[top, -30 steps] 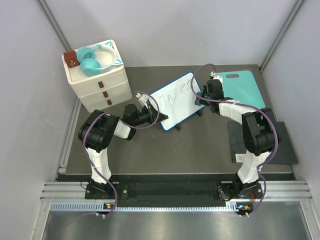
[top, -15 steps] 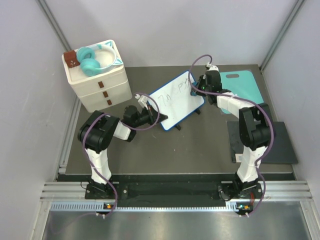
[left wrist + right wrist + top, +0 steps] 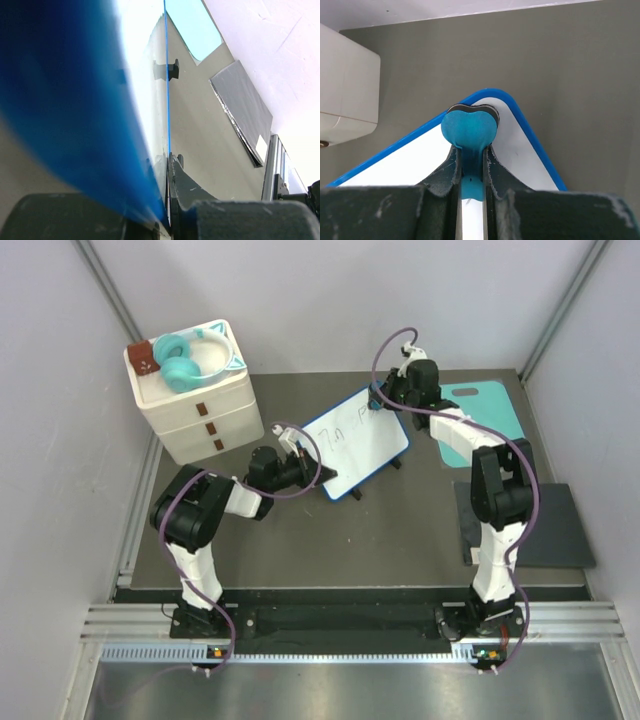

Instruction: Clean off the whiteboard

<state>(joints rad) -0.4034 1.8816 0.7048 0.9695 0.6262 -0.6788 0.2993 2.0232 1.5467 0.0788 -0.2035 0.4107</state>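
Note:
The whiteboard (image 3: 357, 443), white with a thin blue rim, lies tilted mid-table with black scribbles near its upper part. My left gripper (image 3: 322, 478) is shut on its near-left corner; in the left wrist view the blue rim (image 3: 75, 100) fills the left side and the fingers (image 3: 182, 185) clamp the board's edge. My right gripper (image 3: 378, 400) is shut on a small blue eraser (image 3: 469, 130), heart-shaped with a dark underside, pressed on the board's far corner (image 3: 520, 145).
A white drawer unit (image 3: 197, 405) with teal headphones (image 3: 190, 358) stands at the back left. A teal mat (image 3: 487, 420) lies at the back right. A dark grey pad (image 3: 545, 530) lies at the right.
My right gripper with the eraser has moved from the board's right edge up and left to its far corner. The left gripper has kept its hold.

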